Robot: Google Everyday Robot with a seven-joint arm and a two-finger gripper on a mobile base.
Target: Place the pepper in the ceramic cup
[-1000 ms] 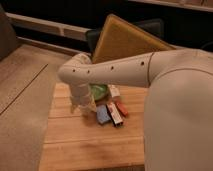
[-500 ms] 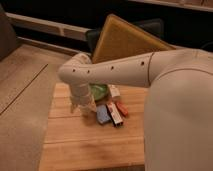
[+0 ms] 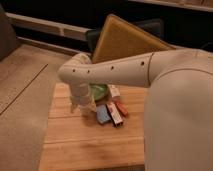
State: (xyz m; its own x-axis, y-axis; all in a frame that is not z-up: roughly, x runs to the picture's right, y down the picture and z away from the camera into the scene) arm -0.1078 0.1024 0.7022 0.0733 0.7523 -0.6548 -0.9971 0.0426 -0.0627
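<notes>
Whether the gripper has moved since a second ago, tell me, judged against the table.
No. The gripper stays at the same spot above the wooden table, just left of the blue box.

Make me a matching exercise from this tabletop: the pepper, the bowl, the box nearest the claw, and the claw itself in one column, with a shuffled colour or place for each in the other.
Column one
1. pepper
2. bowl
3. box nearest the claw
4. claw

Column two
A. blue
B. over the wooden table, at the end of the arm
C. red-orange
D. green, partly hidden behind the arm

Pairs: 1-C, 2-D, 3-A, 4-B
</notes>
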